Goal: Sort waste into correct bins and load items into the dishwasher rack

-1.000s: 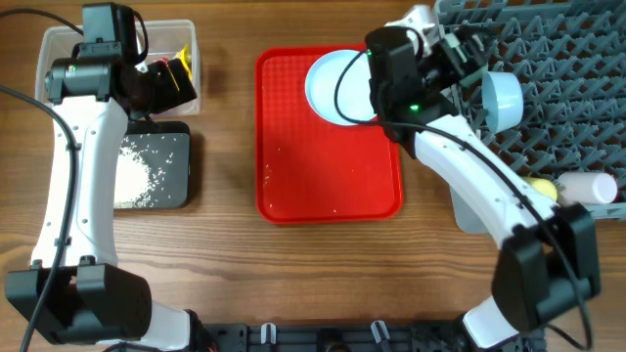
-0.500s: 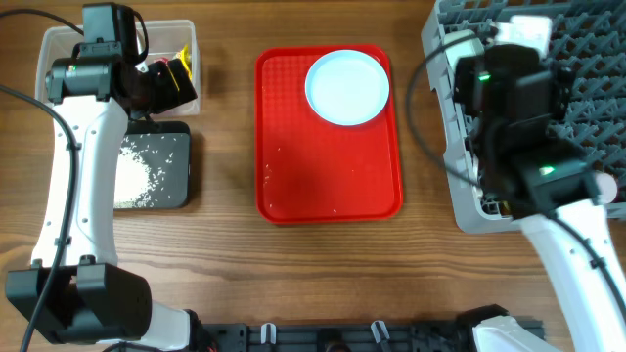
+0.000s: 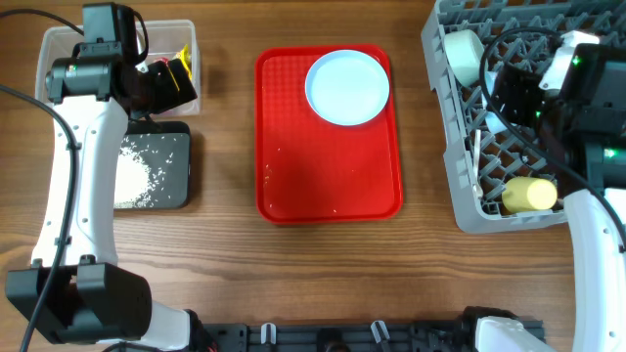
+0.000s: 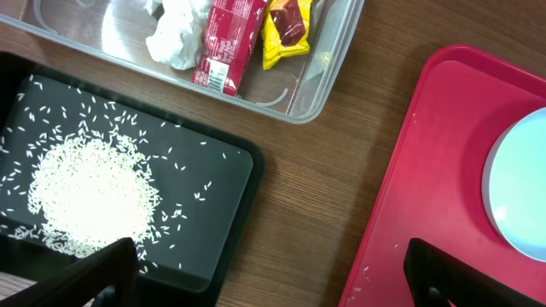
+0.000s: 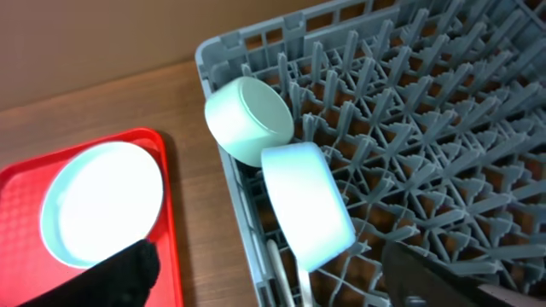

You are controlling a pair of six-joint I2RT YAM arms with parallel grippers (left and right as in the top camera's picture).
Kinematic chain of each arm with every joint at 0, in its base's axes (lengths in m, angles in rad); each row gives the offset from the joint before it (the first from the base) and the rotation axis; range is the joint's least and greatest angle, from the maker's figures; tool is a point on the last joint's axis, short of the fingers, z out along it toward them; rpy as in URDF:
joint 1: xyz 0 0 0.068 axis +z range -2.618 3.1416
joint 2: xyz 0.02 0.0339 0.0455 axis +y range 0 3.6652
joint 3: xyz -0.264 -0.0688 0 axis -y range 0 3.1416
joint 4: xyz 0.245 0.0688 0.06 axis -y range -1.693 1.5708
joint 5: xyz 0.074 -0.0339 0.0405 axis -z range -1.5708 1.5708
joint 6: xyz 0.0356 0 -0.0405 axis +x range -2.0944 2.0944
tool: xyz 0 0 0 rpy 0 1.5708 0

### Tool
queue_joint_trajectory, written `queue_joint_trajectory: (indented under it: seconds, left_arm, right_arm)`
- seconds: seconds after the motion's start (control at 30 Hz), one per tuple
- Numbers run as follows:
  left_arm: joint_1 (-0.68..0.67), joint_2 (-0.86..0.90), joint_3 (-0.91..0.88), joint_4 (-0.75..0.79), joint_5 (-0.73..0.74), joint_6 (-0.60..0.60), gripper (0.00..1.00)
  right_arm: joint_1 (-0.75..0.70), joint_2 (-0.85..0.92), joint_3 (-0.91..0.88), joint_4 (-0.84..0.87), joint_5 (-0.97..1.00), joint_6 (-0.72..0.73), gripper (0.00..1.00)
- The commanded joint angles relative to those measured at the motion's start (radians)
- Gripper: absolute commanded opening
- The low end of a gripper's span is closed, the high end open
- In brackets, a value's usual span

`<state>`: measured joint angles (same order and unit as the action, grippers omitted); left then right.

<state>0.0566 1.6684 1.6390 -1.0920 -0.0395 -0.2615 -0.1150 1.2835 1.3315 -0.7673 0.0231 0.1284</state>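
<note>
On the red tray [image 3: 323, 176], the round light blue plate [image 3: 347, 88] lies flat.

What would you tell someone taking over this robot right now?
Left fingers and right fingers: open, empty.
Done: tissue, red wrapper, yellow wrapper in clear tub; rice in black tray; bowl, second bowl, yellow cup, spoon in rack.
Left: plate on red tray, to go in the rack. White cup not in view.
</note>
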Motion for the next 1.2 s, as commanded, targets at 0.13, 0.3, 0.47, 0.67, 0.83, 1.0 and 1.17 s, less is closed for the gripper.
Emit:
queue_joint_trajectory:
  seconds: [0.13, 0.3, 0.47, 0.67, 0.83, 1.0, 1.17]
  left_arm:
    - [0.005, 0.008, -0.003, 0.006, 0.004, -0.008, 1.00]
    - [0.004, 0.008, -0.003, 0.006, 0.004, -0.008, 1.00]
    - [0.005, 0.008, -0.003, 0.006, 0.004, -0.008, 1.00]
    - [0.004, 0.008, -0.003, 0.006, 0.004, -0.008, 1.00]
    - [0.004, 0.008, -0.003, 0.006, 0.004, -0.008, 1.00]
    - [0.005, 0.008, -0.003, 0.006, 0.004, -0.008, 1.00]
    - [0.004, 0.008, -0.003, 0.006, 0.004, -0.008, 1.00]
  right_arm:
    - [-0.004, 0.179, -0.005, -0.026, 0.174, -0.046, 0.57]
    - [-0.007, 0.269, -0.005, 0.001, 0.236, 0.015, 0.50]
    - [-0.012, 0.312, -0.005, 0.012, 0.201, 0.028, 0.50]
    - [-0.011, 0.314, -0.005, 0.028, 0.078, -0.084, 0.52]
    - [-0.011, 0.314, -0.005, 0.011, -0.019, -0.172, 0.52]
    - [-0.021, 0.309, -0.005, 0.030, -0.002, -0.117, 0.51]
    - [-0.020, 0.282, -0.004, 0.070, 0.021, -0.100, 0.52]
